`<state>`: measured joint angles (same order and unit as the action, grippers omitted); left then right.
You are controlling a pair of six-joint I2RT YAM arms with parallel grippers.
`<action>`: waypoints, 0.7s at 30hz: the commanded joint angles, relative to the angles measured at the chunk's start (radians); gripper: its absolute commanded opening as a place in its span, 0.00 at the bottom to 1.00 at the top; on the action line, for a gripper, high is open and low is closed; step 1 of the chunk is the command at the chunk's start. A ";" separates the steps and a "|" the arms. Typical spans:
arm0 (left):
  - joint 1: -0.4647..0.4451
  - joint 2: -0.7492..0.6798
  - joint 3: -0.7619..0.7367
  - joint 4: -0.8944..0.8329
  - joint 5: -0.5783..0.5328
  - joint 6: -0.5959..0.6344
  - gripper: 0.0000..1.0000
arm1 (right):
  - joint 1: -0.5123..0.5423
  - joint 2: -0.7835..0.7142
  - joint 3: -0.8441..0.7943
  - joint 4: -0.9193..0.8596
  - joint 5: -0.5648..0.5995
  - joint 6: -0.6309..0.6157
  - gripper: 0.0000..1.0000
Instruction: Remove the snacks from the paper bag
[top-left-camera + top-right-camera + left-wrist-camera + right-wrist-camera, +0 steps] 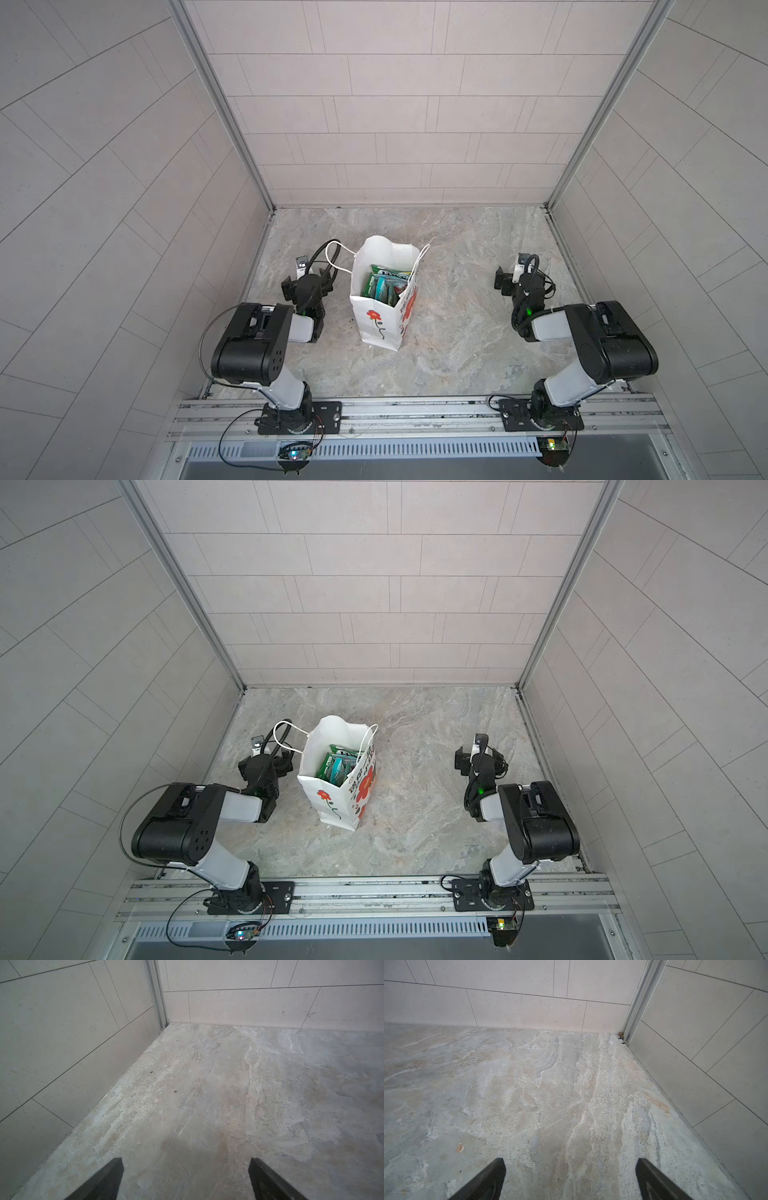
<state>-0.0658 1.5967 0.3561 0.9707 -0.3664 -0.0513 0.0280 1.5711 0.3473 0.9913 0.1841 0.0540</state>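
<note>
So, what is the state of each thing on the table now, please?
paper bag: standing upright, mouth open, not held.
snacks: inside the bag, none taken out yet.
left claw: open, empty, beside the bag.
right claw: open, empty, farther from the bag.

Snacks (384,282) inside paper bag (376,322); paper bag on table (457,353), between left gripper (186,1160) and right gripper (570,1160).

A robot lab cell: 2 arms (249,345) (615,349) on an aluminium rail (415,411), tile-patterned walls (374,104).
</note>
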 commanded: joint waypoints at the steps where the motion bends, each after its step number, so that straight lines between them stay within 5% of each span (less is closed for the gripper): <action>1: 0.000 -0.009 0.018 -0.006 -0.001 0.000 1.00 | 0.008 0.006 -0.007 0.022 0.014 -0.011 0.99; 21: 0.001 -0.050 -0.006 0.007 -0.039 -0.015 1.00 | 0.007 0.000 -0.033 0.067 0.024 -0.011 0.99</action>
<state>-0.0658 1.5921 0.3565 0.9676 -0.3733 -0.0525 0.0326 1.5711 0.3428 1.0031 0.1867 0.0536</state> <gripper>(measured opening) 0.999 0.992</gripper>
